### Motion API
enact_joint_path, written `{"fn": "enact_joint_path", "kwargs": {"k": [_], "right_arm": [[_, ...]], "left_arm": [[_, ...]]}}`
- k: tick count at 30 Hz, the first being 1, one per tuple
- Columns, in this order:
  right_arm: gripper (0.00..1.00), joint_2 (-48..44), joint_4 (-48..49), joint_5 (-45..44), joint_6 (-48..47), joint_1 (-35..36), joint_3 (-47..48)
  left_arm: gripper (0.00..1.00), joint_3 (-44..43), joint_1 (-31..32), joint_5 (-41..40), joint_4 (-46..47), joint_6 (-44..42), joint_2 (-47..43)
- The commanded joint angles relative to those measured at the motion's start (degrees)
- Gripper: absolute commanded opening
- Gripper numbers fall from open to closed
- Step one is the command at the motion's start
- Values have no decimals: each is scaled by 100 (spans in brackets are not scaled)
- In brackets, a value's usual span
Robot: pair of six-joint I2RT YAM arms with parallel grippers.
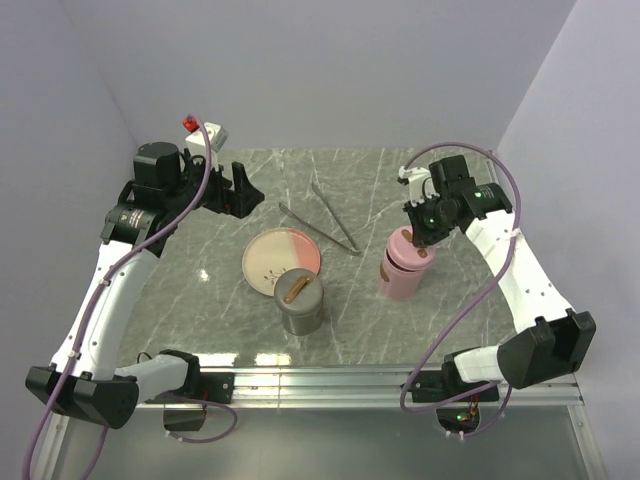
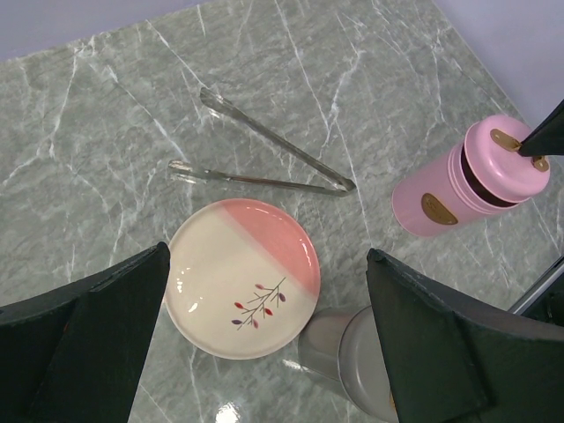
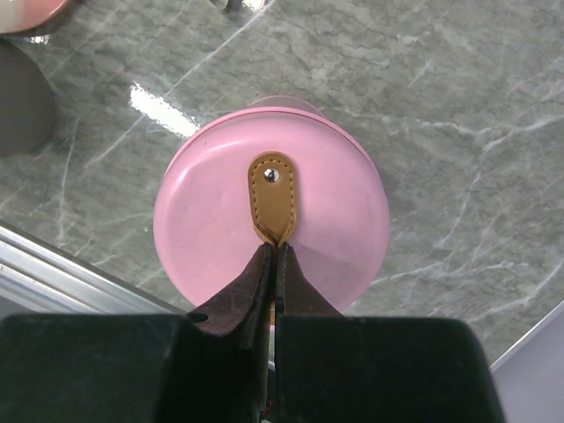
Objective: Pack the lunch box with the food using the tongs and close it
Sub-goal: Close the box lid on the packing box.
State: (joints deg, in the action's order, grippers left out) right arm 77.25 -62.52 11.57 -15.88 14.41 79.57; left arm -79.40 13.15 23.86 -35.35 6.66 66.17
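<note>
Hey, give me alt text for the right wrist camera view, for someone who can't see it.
The right gripper, shut, pinches the tan tab on a round pink lid, seen from straight above. Around it lies the grey marbled table, with a grey container at the upper left edge.

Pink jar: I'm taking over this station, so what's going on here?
The right gripper is shut on the tan strap on top of the pink jar. The left gripper hangs open at the far left, holding nothing. The tongs lie free on the table beyond the bare plate. A grey jar stands at the plate's near edge.
</note>
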Motion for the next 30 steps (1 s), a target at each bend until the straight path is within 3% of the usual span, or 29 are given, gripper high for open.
{"fn": "enact_joint_path", "kwargs": {"k": [1,21,30], "right_arm": [[0,-158,223,-199,102,105,-3],[0,-140,223,-718,138,360,-143],[0,-44,249,-358,199,369,-144]], "left_arm": [[99,-67,4,-30,81,-15,-8],[99,38,-5,-21,134,11,-51],[100,47,-5,-21,143,-6,-52]]}}
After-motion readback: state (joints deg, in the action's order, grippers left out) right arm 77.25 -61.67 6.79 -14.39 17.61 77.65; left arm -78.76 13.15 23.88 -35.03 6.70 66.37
